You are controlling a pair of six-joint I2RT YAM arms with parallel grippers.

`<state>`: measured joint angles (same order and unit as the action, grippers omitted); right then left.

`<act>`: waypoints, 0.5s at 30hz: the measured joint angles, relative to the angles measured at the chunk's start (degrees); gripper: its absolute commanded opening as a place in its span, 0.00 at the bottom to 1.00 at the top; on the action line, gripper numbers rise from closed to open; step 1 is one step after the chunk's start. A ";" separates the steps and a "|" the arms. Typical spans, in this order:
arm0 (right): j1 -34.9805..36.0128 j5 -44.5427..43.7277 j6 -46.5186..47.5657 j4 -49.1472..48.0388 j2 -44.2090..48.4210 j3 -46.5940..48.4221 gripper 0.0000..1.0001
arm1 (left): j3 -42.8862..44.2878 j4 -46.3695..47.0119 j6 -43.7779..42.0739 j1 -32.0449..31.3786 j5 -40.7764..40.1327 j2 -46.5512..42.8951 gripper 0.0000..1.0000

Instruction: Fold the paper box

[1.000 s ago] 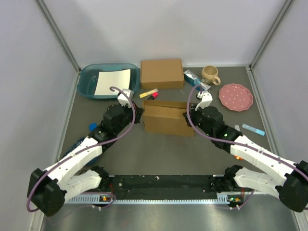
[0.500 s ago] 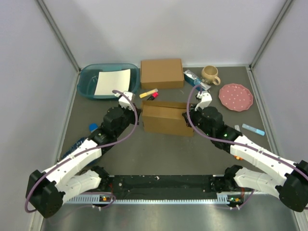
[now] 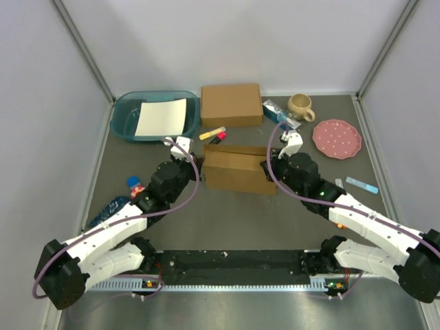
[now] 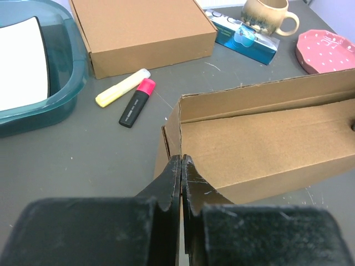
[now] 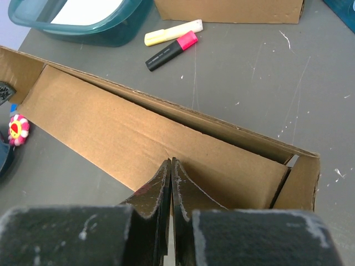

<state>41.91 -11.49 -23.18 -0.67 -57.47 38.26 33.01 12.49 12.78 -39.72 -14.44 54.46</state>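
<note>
From above, paper box (image 3: pixel 237 172) lying mid-table (image 3: pixel 227 220), long axis running left-right, opening facing up, teal basin (image 3: pixel 124 118) holding a white sheet (image 3: pixel 160 117), closed cardboard box (image 3: pixel 232 104) and highlighters (image 3: pixel 213 133) sitting behind, left wrist, left gripper (image 4: pixel 181 163) pressing its fingers together at the box's left corner, right wrist, right gripper (image 5: pixel 171 165) pressing together at the near wall.

Grey table (image 3: pixel 227 220) carries paper box (image 3: pixel 236 172); tub (image 3: pixel 124 118); mug (image 3: pixel 300 105); plate (image 3: pixel 337 137).

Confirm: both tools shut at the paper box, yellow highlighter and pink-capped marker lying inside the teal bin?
No. The yellow highlighter and pink-capped marker lie on the table beside the teal bin, not inside it; the left wrist view shows this. Left tool and right tool are shut at the paper box.
</note>
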 measured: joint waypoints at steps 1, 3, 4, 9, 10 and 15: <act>0.00 0.00 0.02 -0.09 -0.02 0.00 0.00 | -0.20 0.39 -0.02 -0.50 -0.37 0.00 0.00; 0.00 0.02 0.02 -0.09 0.00 0.00 0.00 | -0.92 1.38 0.00 -1.25 -1.95 -0.22 0.00; 0.02 0.07 0.00 -0.09 0.00 -0.02 0.00 | -1.38 1.84 0.09 -1.60 -2.71 -0.55 0.00; 0.15 0.57 -0.02 -0.22 -0.02 -0.02 0.00 | -3.65 3.19 1.55 -2.82 -6.10 -2.62 0.00; 0.22 0.57 -0.02 -0.24 -0.02 0.00 0.00 | -4.24 3.67 2.16 -2.99 -6.62 -3.08 0.00; 0.35 0.66 -0.04 -0.42 -0.02 -0.02 0.00 | -6.78 6.60 4.68 -3.45 -7.96 -4.00 0.00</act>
<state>42.26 -10.83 -23.22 -1.08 -57.49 38.24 26.24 19.09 17.45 -43.18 -22.39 50.46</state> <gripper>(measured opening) 0.003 0.010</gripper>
